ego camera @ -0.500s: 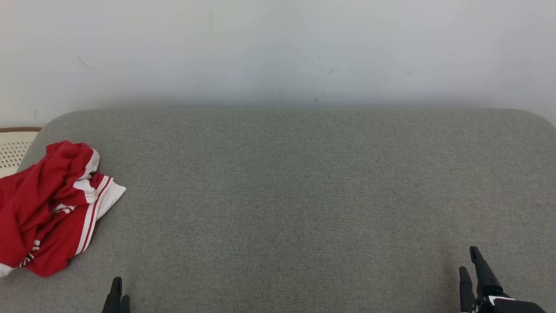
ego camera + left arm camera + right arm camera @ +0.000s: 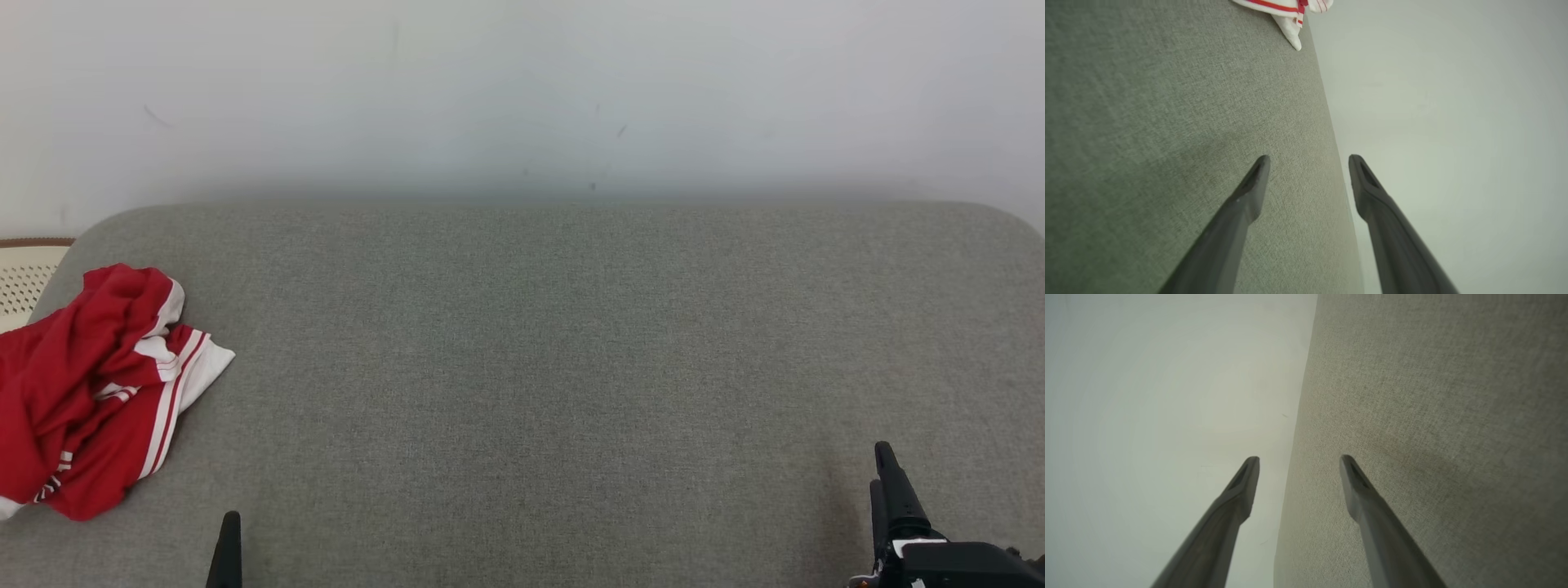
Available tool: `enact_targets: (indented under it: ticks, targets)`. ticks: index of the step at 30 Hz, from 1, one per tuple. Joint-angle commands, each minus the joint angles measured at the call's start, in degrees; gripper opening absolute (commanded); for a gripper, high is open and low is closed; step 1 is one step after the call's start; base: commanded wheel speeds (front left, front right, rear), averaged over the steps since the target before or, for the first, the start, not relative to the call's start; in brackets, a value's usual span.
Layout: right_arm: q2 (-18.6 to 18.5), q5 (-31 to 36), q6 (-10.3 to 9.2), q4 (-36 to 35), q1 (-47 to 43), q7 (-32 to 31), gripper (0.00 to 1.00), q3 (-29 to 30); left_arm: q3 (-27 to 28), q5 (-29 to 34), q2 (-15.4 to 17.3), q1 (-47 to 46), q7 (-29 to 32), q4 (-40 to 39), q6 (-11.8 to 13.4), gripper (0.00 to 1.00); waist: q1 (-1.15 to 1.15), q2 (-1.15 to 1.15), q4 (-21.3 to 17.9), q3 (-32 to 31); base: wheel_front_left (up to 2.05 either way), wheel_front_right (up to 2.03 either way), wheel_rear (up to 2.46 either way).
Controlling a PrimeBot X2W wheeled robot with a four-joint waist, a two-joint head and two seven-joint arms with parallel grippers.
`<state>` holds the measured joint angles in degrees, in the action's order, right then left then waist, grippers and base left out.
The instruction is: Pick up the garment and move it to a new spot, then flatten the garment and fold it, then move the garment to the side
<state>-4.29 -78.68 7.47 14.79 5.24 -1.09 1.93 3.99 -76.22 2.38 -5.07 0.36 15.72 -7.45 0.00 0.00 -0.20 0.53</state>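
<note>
One red-and-white garment (image 2: 90, 384) is bunched at the gray cushion's (image 2: 531, 367) left end. The left gripper (image 2: 1309, 157) and the right gripper (image 2: 1298, 457) are held with fingers apart.

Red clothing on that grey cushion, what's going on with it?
Nothing is holding it yet. The red and white garment lies crumpled at the left end of the grey cushion. The robot's left fingers and right fingers are both open and hold nothing, poised over the near side of the cushion, well apart from the garment. Picking it up looks like the first step to come.
</note>
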Motion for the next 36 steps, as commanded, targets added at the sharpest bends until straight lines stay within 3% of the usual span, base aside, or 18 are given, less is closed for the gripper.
enact_targets:
  ticks: [1, 19, 36]
  targets:
    - [-0.75, 1.94, 0.02, -1.06, 1.18, 0.56, 1.00, -0.41, 0.02, 2.55, 0.48, -1.71, -0.59, -1.02, -0.01, 1.00, 0.00, 0.00, -0.01, 0.02, 0.00, 0.00, 0.00]
    - [-2.34, 21.84, 0.02, -0.58, 1.62, 4.55, 1.00, -5.14, -1.59, 26.89, 0.49, -2.32, -4.36, -0.72, 0.95, 1.00, 0.00, 0.00, -0.18, 0.13, 0.00, 0.00, 0.00]
    - [-2.42, 37.25, 0.03, -0.58, 1.45, 7.53, 1.00, -7.08, -4.90, 40.28, 1.05, -2.52, -7.23, -0.64, 2.36, 1.00, 0.00, 0.00, -0.10, 0.21, 0.00, 0.00, 0.00]
